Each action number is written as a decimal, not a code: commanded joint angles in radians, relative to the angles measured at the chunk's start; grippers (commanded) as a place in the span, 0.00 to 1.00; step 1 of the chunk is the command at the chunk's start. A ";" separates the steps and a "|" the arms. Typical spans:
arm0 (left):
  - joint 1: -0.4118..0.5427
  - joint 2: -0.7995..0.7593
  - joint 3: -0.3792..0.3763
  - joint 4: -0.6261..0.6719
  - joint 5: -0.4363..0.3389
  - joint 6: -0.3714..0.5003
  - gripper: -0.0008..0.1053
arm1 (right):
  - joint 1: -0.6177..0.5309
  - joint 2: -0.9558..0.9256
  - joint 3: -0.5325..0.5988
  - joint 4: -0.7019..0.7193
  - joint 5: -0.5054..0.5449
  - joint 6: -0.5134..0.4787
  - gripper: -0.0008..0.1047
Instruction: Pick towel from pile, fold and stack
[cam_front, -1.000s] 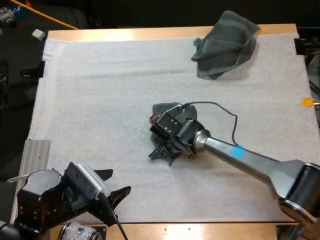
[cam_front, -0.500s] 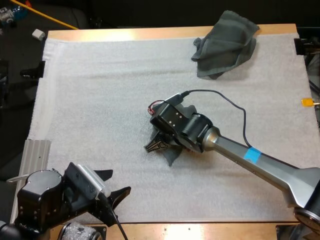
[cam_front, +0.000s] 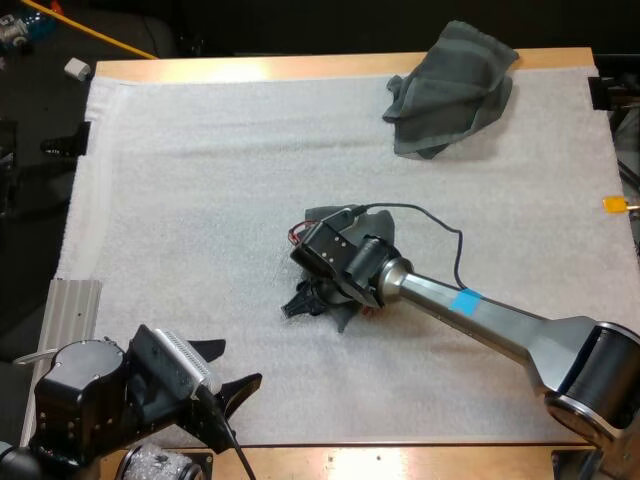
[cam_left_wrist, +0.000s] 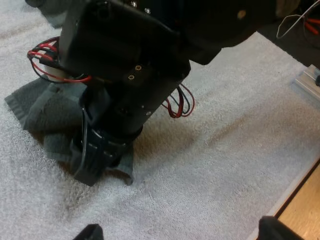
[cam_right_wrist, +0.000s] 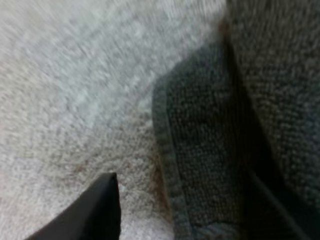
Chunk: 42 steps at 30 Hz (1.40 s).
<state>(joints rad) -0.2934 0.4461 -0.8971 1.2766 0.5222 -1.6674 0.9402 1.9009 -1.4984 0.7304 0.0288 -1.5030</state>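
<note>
Right gripper (cam_front: 300, 303) has edged slightly toward left gripper (cam_front: 228, 368), over the crumpled dark grey-green towel (cam_left_wrist: 47, 112).
Right fingers stand released, astride that towel's hem; left fingers spread, empty, well apart from the towel.

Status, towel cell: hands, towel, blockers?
Left hand open, near edge. Right hand open, straddling mid-mat towel edge. Crumpled towel mid-mat. No blockers.
</note>
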 joint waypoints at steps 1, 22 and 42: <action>-0.004 -0.001 -0.005 0.006 0.006 -0.005 0.58 | -0.003 0.000 -0.009 -0.014 -0.002 -0.003 0.47; -0.004 -0.002 -0.004 0.017 0.007 -0.005 0.57 | -0.008 -0.036 -0.031 0.089 0.081 -0.044 0.01; -0.004 -0.003 -0.005 0.023 0.004 -0.002 0.58 | -0.014 -0.270 -0.429 0.191 0.215 -0.183 0.01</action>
<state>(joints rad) -0.2934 0.4461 -0.8971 1.2981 0.5222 -1.6674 0.9300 1.6497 -1.8935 0.9256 0.2332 -1.6750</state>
